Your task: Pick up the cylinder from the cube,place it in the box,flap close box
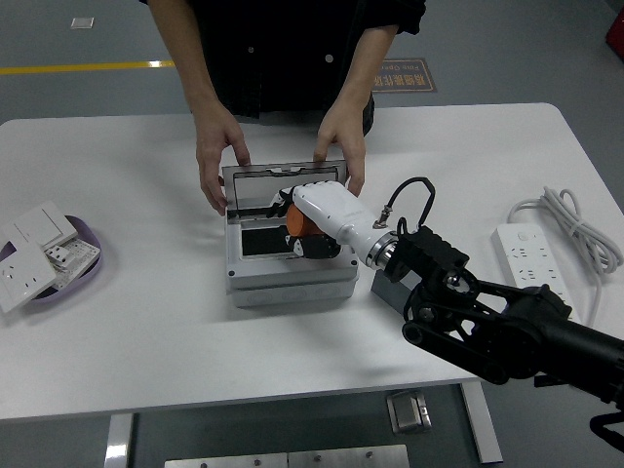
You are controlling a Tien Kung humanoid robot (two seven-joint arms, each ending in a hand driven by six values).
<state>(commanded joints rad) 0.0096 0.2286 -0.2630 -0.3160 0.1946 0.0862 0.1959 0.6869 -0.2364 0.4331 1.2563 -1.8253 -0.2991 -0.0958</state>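
My right hand (297, 222), white with black fingers, is shut on the orange cylinder (293, 223) and holds it down inside the open grey box (289, 278). The box's clear flap lid (261, 187) stands up at the back. The grey cube (390, 290) sits right of the box, mostly hidden behind my right wrist. A person at the far side has both hands on the box's back corners, the left hand (218, 164) and the right hand (339, 146) beside the lid. My left arm is out of view.
A purple dish (86, 278) with white switch plates (37, 252) lies at the left edge. A white power strip (530, 265) with its coiled cable (570, 222) lies at the right.
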